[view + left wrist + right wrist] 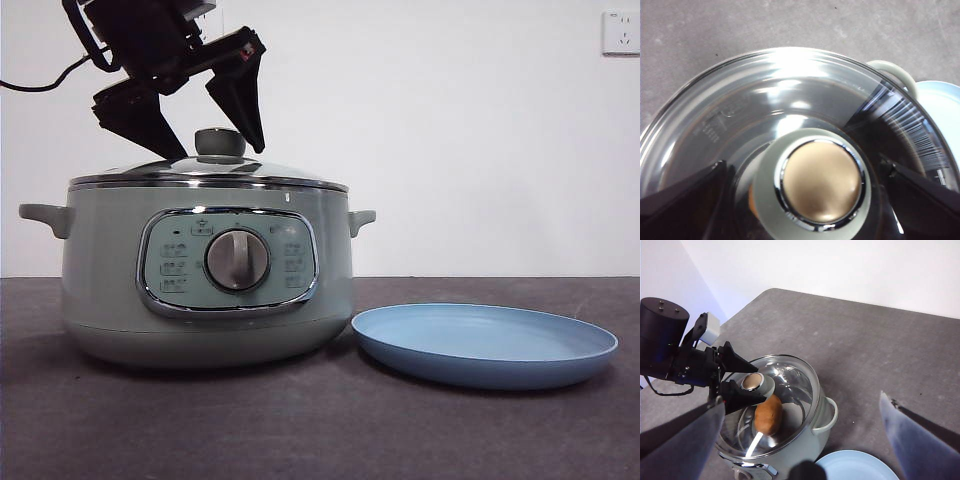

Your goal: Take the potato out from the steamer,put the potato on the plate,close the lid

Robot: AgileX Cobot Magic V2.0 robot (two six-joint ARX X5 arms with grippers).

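Hovering wide open, left gripper is straddling lid knob directly below; right gripper, also wide, is waiting farther off.

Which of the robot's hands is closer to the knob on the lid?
The left. The left hand hangs open with its jaws on either side of the knob; the right hand waits, open, high above the table, well away.

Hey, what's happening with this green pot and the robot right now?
The left gripper hangs open over the steamer, its jaws either side of the knob of the lid, not closed on it. The lid sits on the pot, and the potato shows inside through the glass. The blue plate waits empty beside the pot. The right gripper is open, held high above the table.
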